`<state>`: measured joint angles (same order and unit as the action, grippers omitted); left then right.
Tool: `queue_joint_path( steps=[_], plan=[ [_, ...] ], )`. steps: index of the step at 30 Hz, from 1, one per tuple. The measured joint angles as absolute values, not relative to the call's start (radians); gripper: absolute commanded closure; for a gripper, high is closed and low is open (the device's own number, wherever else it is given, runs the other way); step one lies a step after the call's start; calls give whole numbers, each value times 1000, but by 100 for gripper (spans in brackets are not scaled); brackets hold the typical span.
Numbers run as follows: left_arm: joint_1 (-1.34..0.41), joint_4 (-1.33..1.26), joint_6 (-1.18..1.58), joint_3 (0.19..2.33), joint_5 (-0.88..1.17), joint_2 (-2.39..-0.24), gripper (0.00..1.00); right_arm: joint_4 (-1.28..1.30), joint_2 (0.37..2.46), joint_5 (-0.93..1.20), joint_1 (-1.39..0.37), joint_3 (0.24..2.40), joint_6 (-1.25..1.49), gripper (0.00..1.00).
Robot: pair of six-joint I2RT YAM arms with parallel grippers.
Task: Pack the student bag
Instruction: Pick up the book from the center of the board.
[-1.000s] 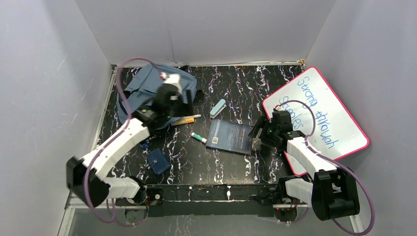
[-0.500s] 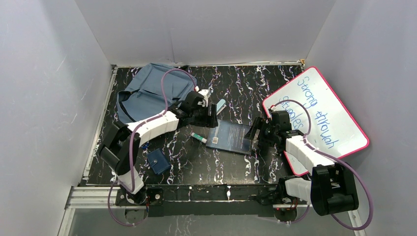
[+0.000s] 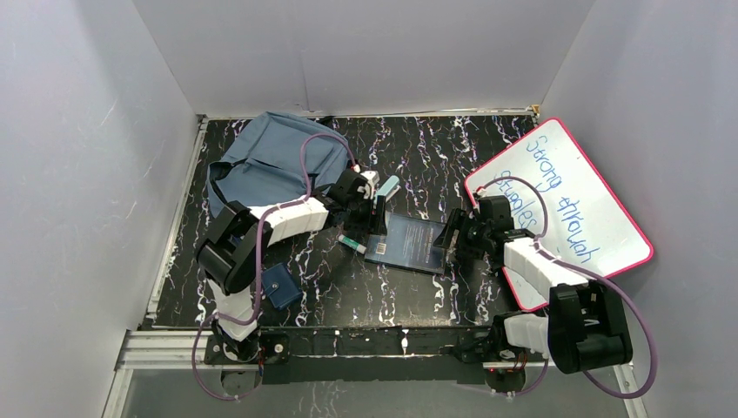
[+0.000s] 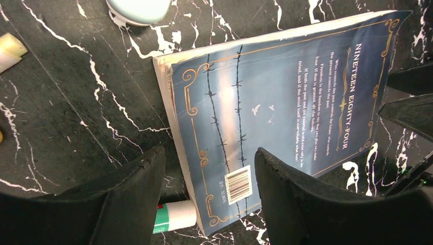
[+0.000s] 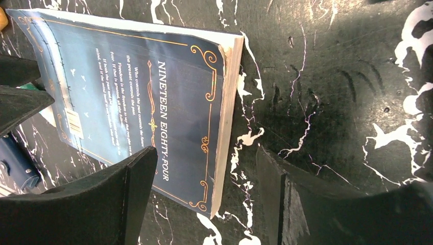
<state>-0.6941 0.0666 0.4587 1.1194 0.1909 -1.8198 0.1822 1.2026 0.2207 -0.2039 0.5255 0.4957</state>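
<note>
At the far left, the student bag (image 3: 261,165) lies slumped, soft and probably light, best pinched at what seems its zip rim, while the left gripper (image 4: 209,161) and right gripper (image 5: 204,158) stand released, straddling opposite ends of the book (image 3: 409,244).

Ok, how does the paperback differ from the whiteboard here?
The paperback is dark blue with printed text; the whiteboard is white, pink-framed, with handwriting. The paperback is smaller and lies mid-table; the whiteboard sits at the right edge. Both are flat rectangles.
</note>
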Motion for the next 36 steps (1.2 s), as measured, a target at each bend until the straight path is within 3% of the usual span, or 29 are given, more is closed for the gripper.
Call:
queue_joint_path(
  steps=[13,24,28,36],
  plan=[
    [-725,57,449,1130,215,-1869,51,106,1285,266,-204,526,501,38],
    [-725,76,441,1143,192,-1876,53,82,1316,236,-186,525,521,81],
    [-723,85,437,1148,180,-1876,50,53,1312,237,-183,517,522,100],
    [-731,101,411,1178,157,-1875,28,59,1268,245,-190,494,548,100]
  ],
)
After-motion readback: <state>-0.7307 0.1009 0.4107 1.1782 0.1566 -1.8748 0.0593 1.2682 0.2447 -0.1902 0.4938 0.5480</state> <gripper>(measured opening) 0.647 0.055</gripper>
